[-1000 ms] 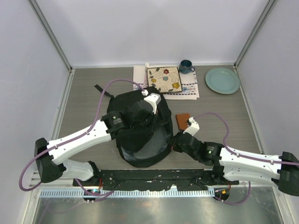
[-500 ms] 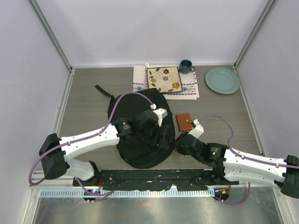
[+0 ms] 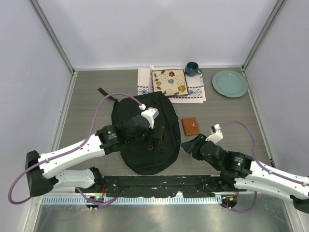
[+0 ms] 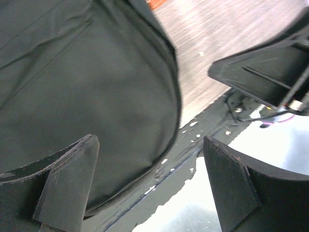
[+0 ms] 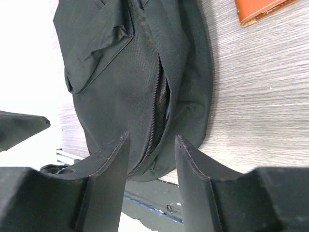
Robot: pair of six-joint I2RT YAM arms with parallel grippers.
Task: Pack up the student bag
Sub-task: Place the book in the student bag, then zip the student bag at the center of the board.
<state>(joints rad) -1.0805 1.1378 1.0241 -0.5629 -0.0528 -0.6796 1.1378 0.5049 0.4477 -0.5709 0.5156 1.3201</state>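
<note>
At the middle of the tabletop (image 3: pixel 87 106), toward its near edge, the student bag (image 3: pixel 145 162) lay flat, its zip slit (image 5: pixel 161 104) gaping on the side facing my right arm. My left end effector (image 4: pixel 149 145) hung over the bag with jaws spread wide and empty, while my right end effector (image 5: pixel 152 136) sat just beside the bag's right edge, half-parted and gripping nothing. I judged the left should pinch the slit's fabric lip to widen the mouth before the right fetched the small brown wallet (image 3: pixel 190 126) nearby.
</note>
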